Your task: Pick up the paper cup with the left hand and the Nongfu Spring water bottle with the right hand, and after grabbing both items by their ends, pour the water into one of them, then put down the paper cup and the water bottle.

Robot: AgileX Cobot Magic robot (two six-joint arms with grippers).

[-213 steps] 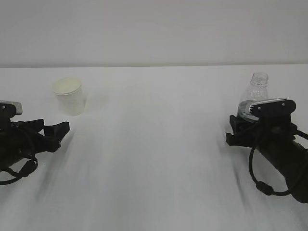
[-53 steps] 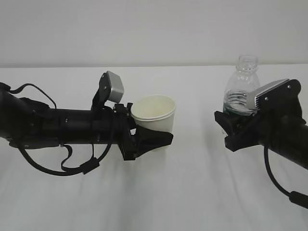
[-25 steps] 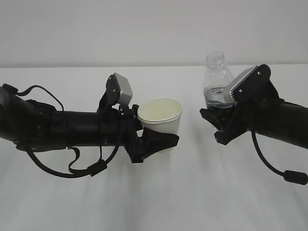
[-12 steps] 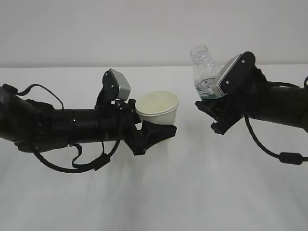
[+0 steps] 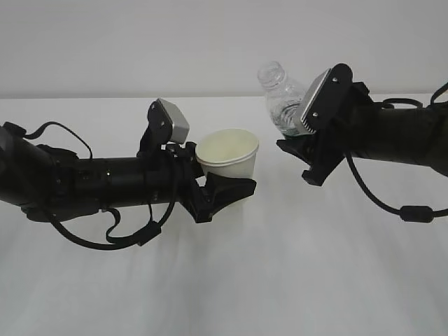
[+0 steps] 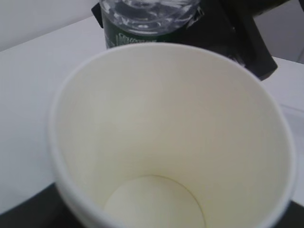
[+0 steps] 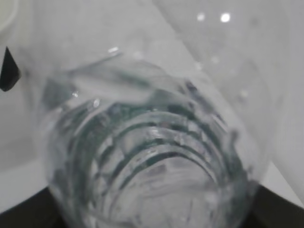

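worktop: white and bare in view; both task items are held clear above it.
left hand: reaches in from 9 o'clock, clenched around the lower wall of the paper cup, fingers on either side of its base.
right hand: reaches in from 3 o'clock, clenched on the lower body of the bottle; its grey plate faces the camera.
Nongfu Spring water bottle: tilted, open neck leaning toward 10 o'clock; it sits at about 2 o'clock from the cup, near but apart from it. The left wrist view shows its green label just beyond the cup's far rim.
paper cup: roughly upright, mouth open upward; inside looks dry in the left wrist view.
water: pooled in the lower ribbed part of the bottle; none appears at the neck.
step in hand (judgement): start of the pour.
how to do it well: bring the neck over the middle of the cup mouth before tipping further; the mouth seems still short of the rim.
tilt: increase slowly, since an uncapped bottle may gush.
cup: hold level and steady, without squeezing harder, as the thin wall could buckle.
risk: water landing on the left hand or the worktop.
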